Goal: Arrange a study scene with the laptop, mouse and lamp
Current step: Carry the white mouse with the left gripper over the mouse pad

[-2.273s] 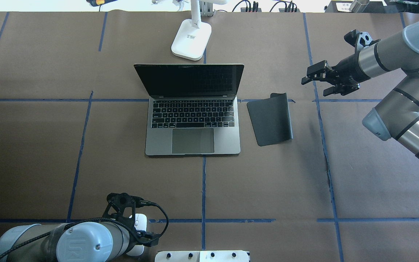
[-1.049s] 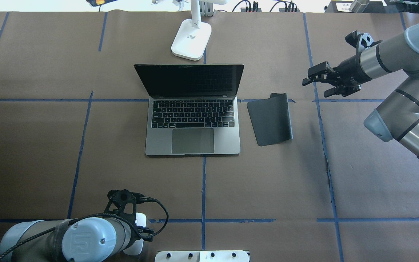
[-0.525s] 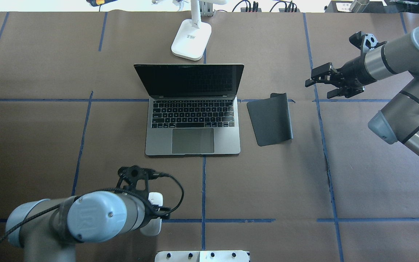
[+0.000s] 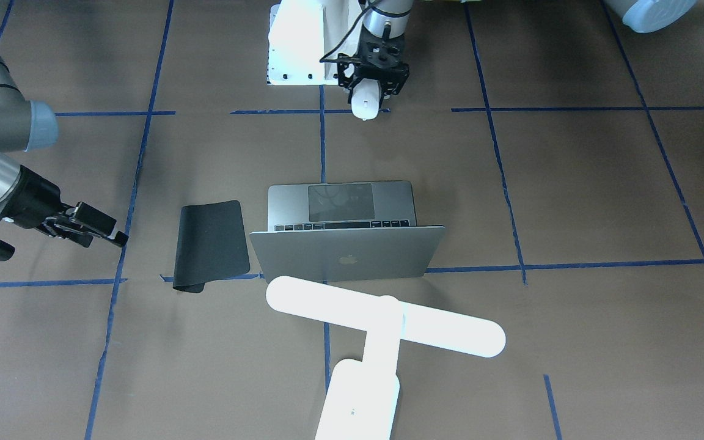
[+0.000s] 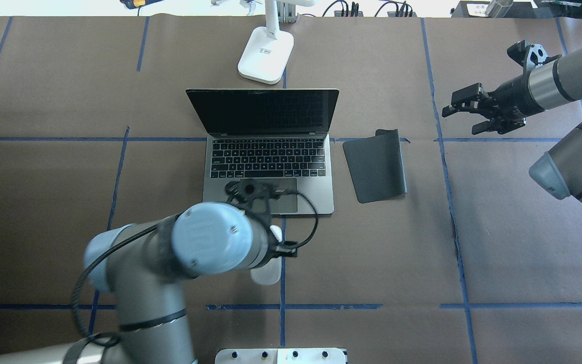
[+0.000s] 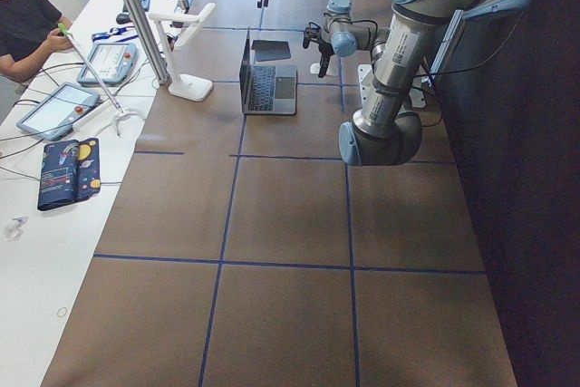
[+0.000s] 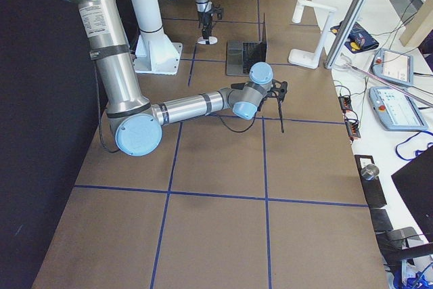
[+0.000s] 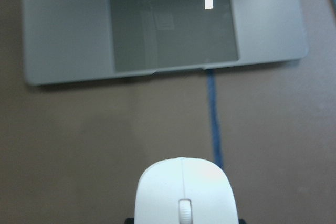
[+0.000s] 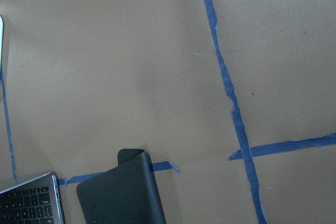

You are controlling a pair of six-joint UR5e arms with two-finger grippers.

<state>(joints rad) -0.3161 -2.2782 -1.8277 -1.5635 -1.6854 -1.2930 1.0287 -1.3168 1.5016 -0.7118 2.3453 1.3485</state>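
Observation:
The open grey laptop (image 5: 268,199) sits mid-table, its lid's apple logo facing the front camera (image 4: 346,259). The white lamp (image 4: 382,315) stands behind it, its base (image 5: 265,60) at the far edge. My left gripper (image 4: 371,84) is shut on the white mouse (image 8: 184,192) and holds it above the table just in front of the laptop's trackpad (image 8: 173,27). In the overhead view my wrist hides most of the mouse (image 5: 267,275). My right gripper (image 5: 460,121) is open and empty, right of the black mouse pad (image 5: 377,164).
The mouse pad's far corner curls up (image 9: 131,156). The white robot pedestal (image 4: 297,43) stands at the near edge. Blue tape lines (image 5: 282,263) cross the brown table cover. Tablets and cables lie on a side table (image 6: 63,106) beyond the lamp.
My left arm has carried the mouse from the near table edge forward and rightward to the laptop's front. My right arm has moved only slightly to the right, gripper still open.

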